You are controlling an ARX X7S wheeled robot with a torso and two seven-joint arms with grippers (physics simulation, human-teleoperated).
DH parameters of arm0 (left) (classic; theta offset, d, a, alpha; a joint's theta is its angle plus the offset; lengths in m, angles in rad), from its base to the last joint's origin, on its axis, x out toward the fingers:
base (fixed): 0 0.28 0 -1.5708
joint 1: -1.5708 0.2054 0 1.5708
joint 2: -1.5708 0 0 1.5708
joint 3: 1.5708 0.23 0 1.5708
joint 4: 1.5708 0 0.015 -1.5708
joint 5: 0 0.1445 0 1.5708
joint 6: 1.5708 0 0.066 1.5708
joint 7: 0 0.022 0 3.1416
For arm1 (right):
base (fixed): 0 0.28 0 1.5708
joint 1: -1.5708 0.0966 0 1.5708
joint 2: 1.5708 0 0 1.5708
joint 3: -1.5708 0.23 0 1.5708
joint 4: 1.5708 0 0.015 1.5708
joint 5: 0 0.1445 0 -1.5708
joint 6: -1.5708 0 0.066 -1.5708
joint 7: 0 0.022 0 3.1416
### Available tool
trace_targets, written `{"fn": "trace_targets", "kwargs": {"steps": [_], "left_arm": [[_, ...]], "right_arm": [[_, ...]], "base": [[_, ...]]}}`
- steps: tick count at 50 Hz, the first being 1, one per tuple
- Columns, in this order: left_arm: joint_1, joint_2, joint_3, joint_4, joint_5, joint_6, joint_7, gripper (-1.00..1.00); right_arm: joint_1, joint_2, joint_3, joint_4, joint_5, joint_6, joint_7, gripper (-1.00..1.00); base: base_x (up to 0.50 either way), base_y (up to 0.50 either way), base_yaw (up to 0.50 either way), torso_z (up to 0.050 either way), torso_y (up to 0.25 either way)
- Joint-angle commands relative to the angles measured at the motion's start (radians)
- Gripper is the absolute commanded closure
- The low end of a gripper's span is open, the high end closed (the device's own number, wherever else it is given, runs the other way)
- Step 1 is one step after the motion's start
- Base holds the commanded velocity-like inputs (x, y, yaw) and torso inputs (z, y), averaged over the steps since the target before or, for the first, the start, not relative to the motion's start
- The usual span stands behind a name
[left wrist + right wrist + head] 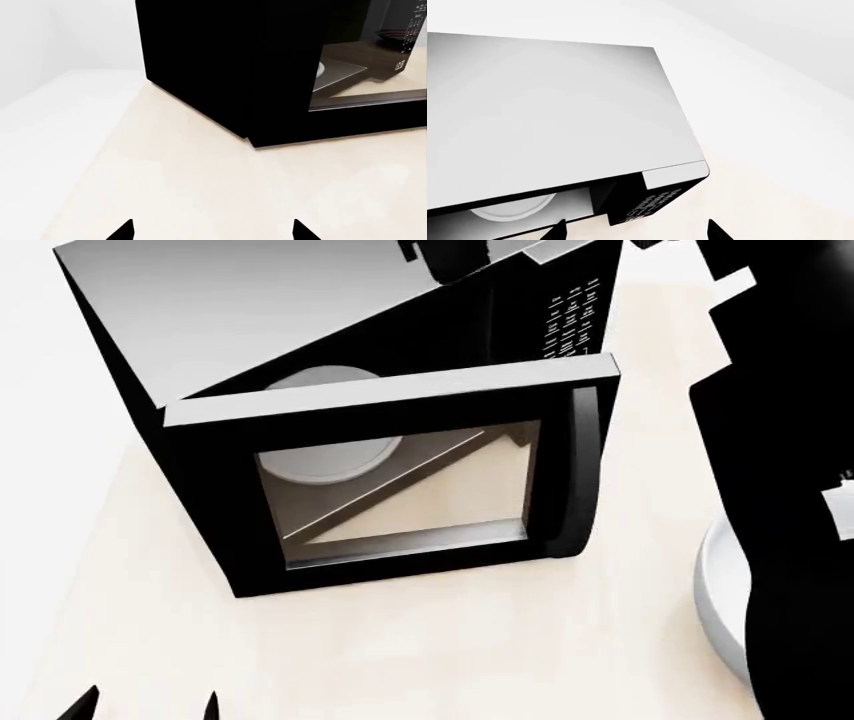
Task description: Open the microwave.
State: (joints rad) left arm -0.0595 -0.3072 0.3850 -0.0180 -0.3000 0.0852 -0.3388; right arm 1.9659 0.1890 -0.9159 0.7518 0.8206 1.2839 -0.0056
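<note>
On the pale tabletop (441, 640), the microwave (267, 330) is sitting just ahead of the robot, its door (387, 485) already standing partly open. Judgement: the body is looking heavy and stiff, unlikely to slide; the door is hinging on the left, and its glass is looking fragile. Best hold is appearing to be the vertical bar handle (581, 470) at the free edge. White turntable (327, 455) is showing inside. Left hand (147, 705) is hovering low, fingers spread, carrying nothing. Right hand (634, 230) is hovering above the microwave top, fingers spread, carrying nothing. White walls are surrounding; a grey bowl rim (714, 600) is lying to the right.
</note>
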Motion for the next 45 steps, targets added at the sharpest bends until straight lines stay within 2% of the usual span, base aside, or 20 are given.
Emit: {"fn": "trace_targets", "kwargs": {"steps": [1, 12, 45], "left_arm": [[0.002, -0.001, 0.005, -0.005, -0.009, -0.002, 0.001, -1.00], [0.000, -0.002, 0.007, -0.009, -0.011, 0.001, 0.000, -1.00], [0.001, -0.008, 0.015, -0.004, -0.015, 0.002, -0.008, -1.00]], "right_arm": [[-0.032, -0.003, -0.008, -0.009, 0.003, -0.006, 0.004, -1.00], [-0.076, 0.018, 0.021, -0.080, 0.032, 0.035, 0.071, -1.00], [-0.140, 0.007, 0.010, -0.027, 0.026, -0.025, 0.063, -1.00]], "base": [[0.00, 0.00, 0.00, 0.000, 0.000], [0.00, 0.00, 0.00, 0.000, 0.000], [0.00, 0.00, 0.00, 0.000, 0.000]]}}
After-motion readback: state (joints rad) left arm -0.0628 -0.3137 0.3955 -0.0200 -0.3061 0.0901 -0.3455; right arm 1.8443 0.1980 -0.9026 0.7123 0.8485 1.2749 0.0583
